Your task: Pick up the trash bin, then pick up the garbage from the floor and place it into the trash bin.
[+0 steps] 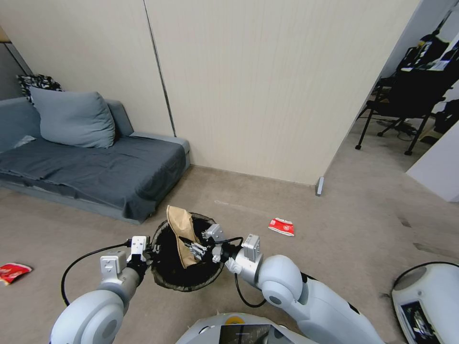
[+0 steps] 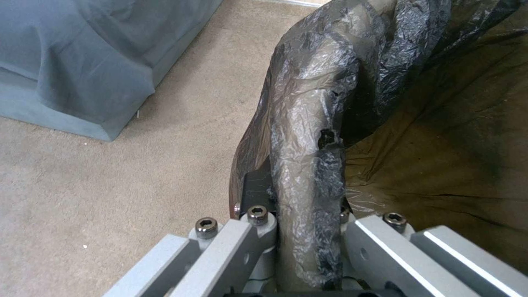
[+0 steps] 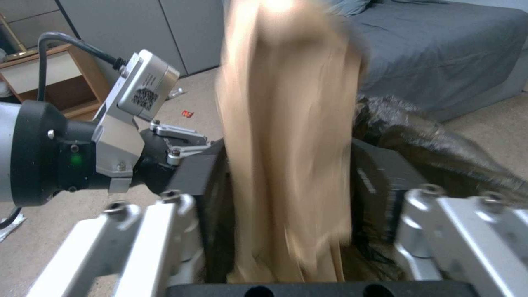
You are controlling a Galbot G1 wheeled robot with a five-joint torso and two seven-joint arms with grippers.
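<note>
Standing between the right pincer's (image 3: pixel 286 231) fingers, brown paper (image 3: pixel 286 136) overhangs the trash bin (image 1: pixel 165 274).

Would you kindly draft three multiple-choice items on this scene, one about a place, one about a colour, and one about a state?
1. Where is the brown paper?
A. flat on the sofa
B. over the trash bin's mouth
C. by the office chair

2. What colour is the carton on the carpet beyond the right arm?
A. red and white
B. blue
C. green

3. What is the left tool doing?
A. hanging open over the carpet
B. resting on the pillow
C. clamped on the trash bin's bag-covered rim

Answers:
1 B, the paper stands in the right tool above the dark liner.
2 A, red body with white markings.
3 C, the left wrist view shows the fingers on either side of the wrapped rim.
</note>
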